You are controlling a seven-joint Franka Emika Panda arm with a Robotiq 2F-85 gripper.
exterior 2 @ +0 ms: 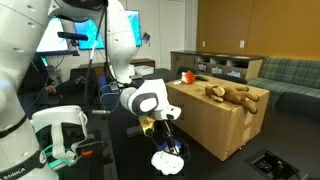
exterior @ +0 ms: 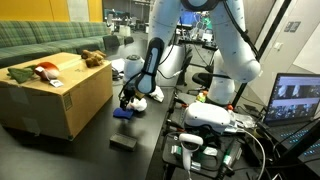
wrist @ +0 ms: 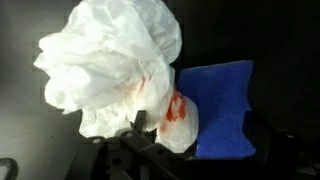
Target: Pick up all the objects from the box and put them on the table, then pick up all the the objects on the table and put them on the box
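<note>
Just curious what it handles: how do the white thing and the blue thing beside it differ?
The white bag is crumpled and puffy; the blue pad lies flat with straight edges. The bag bears red marks; the pad is plain. Both lie side by side on the dark table.

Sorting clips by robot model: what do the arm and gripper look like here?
The arm is glossy white, built of rounded segments, with a black section toward the wrist. The gripper is dark, nearly black.
</note>
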